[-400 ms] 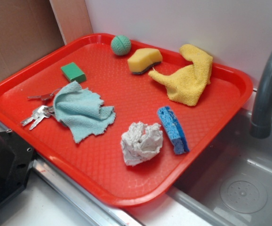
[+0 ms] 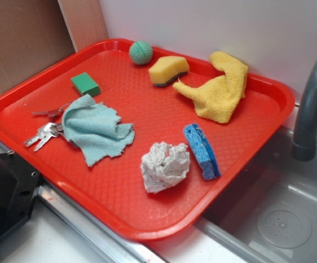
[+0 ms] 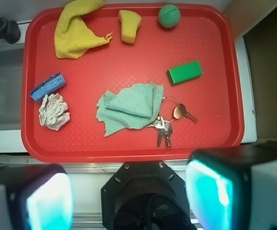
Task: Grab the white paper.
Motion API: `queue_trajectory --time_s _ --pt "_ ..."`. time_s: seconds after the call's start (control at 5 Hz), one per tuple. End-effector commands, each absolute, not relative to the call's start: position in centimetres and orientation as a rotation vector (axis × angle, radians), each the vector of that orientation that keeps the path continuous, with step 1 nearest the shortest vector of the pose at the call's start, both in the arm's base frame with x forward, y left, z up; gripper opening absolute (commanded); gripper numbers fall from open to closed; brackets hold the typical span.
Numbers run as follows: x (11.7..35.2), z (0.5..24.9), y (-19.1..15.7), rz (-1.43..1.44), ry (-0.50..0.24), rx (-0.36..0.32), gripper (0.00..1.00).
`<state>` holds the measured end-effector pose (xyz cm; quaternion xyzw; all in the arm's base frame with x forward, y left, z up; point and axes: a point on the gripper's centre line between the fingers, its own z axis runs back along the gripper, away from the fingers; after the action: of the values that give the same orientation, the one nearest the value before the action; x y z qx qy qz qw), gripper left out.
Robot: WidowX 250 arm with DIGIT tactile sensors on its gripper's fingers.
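Note:
The white paper (image 2: 165, 166) is a crumpled off-white wad lying on the red tray (image 2: 120, 213), near its front edge and just left of the blue sponge (image 2: 202, 150). From the wrist view the white paper (image 3: 53, 111) sits at the tray's lower left, below the blue sponge (image 3: 48, 86). My gripper (image 3: 129, 196) hangs high above the counter on the near side of the tray, far from the paper. It is open: its teal pads (image 3: 47, 201) stand wide apart with nothing between them. The exterior view does not show the gripper.
Also on the tray (image 3: 129, 153): a pale teal cloth (image 3: 131, 106) over a bunch of keys (image 3: 166, 125), a green block (image 3: 184, 72), a green ball (image 3: 169, 16), a yellow sponge (image 3: 129, 25) and a yellow cloth (image 3: 76, 31). A sink (image 2: 282, 219) with a grey faucet (image 2: 311, 104) borders the tray.

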<state>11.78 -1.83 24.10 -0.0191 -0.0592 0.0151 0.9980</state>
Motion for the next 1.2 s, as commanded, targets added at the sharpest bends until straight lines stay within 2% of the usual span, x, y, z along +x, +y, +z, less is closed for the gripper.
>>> queue_trajectory --time_s 0.0,0.2,0.4,1.0 --pt "15.6 16.4 -9.3 -0.464 -0.153 -0.138 1.00" --pt "15.0 12.9 -12.0 -0.710 -0.109 -0.171 1.00" --pt "14.9 11.0 -13.6 -0.800 -0.088 -0.180 1.00" --pt "17.4 3.5 -16.1 -0.881 0.021 -0.005 0.97"
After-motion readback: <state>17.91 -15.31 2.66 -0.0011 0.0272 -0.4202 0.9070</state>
